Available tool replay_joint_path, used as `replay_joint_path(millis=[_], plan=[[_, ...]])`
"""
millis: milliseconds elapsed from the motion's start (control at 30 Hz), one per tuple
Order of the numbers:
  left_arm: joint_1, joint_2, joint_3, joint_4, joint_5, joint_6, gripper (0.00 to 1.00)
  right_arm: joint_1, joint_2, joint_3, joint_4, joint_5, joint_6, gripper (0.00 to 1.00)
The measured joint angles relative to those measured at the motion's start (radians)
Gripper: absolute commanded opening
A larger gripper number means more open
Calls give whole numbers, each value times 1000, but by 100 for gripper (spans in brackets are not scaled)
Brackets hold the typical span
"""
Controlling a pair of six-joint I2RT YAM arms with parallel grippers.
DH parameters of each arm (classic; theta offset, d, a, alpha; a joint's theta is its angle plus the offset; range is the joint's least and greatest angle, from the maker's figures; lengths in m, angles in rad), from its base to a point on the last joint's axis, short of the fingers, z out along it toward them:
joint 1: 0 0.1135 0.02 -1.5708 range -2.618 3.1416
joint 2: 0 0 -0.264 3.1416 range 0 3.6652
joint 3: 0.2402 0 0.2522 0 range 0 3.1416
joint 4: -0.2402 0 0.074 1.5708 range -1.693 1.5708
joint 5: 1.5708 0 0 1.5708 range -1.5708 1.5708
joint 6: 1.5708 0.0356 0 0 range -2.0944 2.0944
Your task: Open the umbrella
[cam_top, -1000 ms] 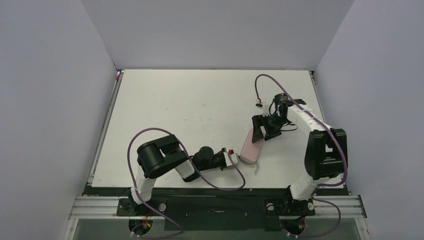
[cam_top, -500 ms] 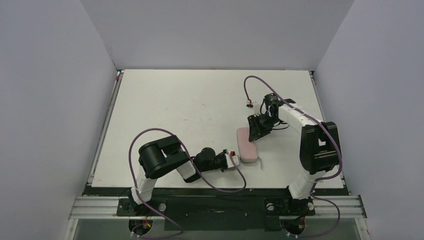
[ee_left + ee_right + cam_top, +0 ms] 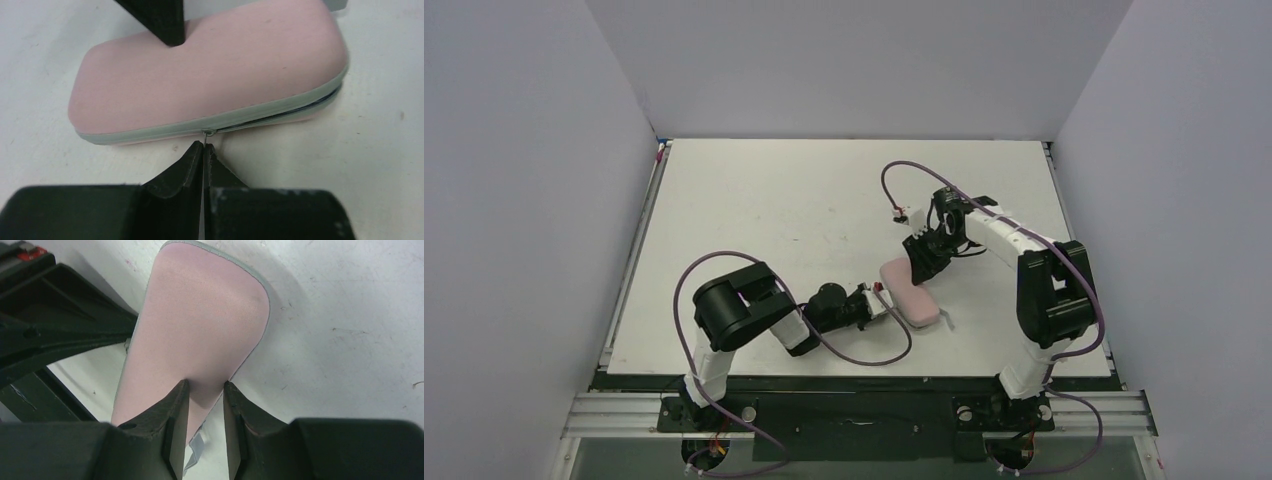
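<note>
Black left fingers (image 3: pixel 182 167): pressed together (no gap at the tips), pinching the thin metal zip pull (image 3: pixel 206 138) at the near edge of the case.
Pink case (image 3: pixel 215 70): lies flat on the white bench (image 3: pixel 764 210), with its grey zip band parted toward one end.
Black right fingers (image 3: pixel 175 412): just beyond, narrowed onto the far long edge of the case, one on its top and the other at its far side.
Whereabouts of the umbrella: cannot tell (only the case's outside shows).
</note>
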Motion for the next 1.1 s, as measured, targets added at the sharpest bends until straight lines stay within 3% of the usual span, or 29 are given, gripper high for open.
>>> replay_joint_path(millis=[367, 667, 767, 900, 1000, 1100], plan=[[118, -6, 24, -43, -56, -63, 0, 36, 1, 35, -60, 17, -199, 21], [152, -55, 5, -72, -82, -77, 0, 90, 21, 77, -171, 45, -461, 22], [156, -66, -28, -69, -87, -62, 0, 101, 47, 101, -219, 58, -542, 28], [157, -69, -66, -37, -62, -37, 0, 106, 103, 175, -247, 55, -573, 45], [155, -69, -77, -19, -46, -20, 0, 100, 122, 219, -255, 40, -539, 60], [152, -69, -78, -10, -41, -16, 0, 91, 143, 269, -257, 13, -451, 66]])
